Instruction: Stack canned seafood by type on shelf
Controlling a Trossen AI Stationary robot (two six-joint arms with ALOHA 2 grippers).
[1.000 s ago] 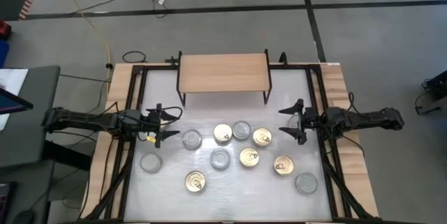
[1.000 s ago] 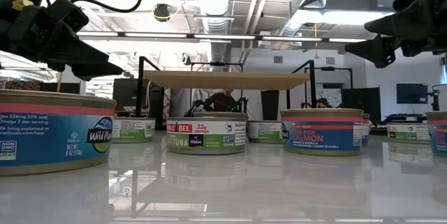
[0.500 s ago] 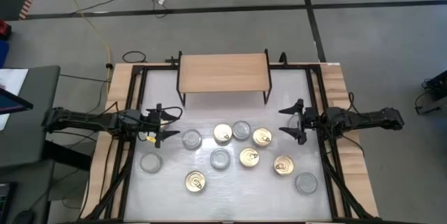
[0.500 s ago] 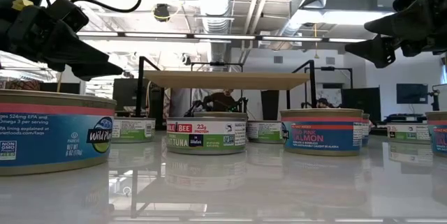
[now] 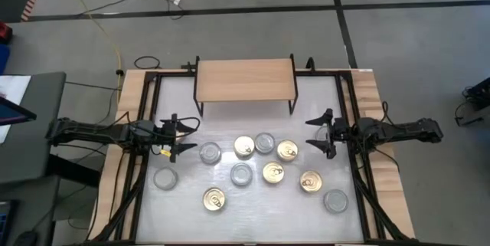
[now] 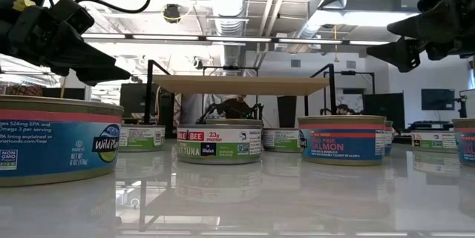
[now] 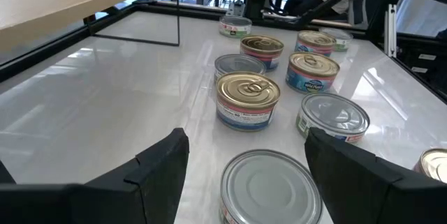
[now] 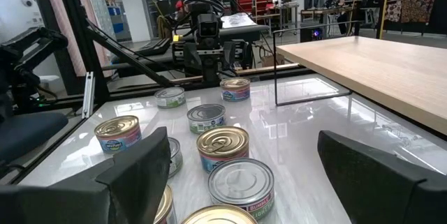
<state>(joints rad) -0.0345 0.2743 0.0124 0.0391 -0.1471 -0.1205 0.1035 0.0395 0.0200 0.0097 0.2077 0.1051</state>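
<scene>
Several round seafood cans stand upright on the white tabletop in a loose cluster, some with gold pull-tab lids [image 5: 244, 147], others with plain silver lids [image 5: 241, 174]. The light-wood shelf [image 5: 246, 78] stands on thin black legs at the far middle, its top bare. My left gripper [image 5: 187, 136] hovers open at the table's left, pointing at the cluster; a silver-lidded can [image 7: 271, 185] sits just ahead of its fingers. My right gripper [image 5: 312, 132] hovers open at the right, facing a gold-lidded can [image 8: 222, 144]. Neither touches anything.
Black frame rails [image 5: 145, 123] and wooden side strips [image 5: 377, 100] border the table on the left and right. Bare tabletop [image 5: 245, 123] lies between the shelf and the cans. Two outlying cans sit near the front corners, one at the left [image 5: 164, 178] and one at the right [image 5: 335, 200].
</scene>
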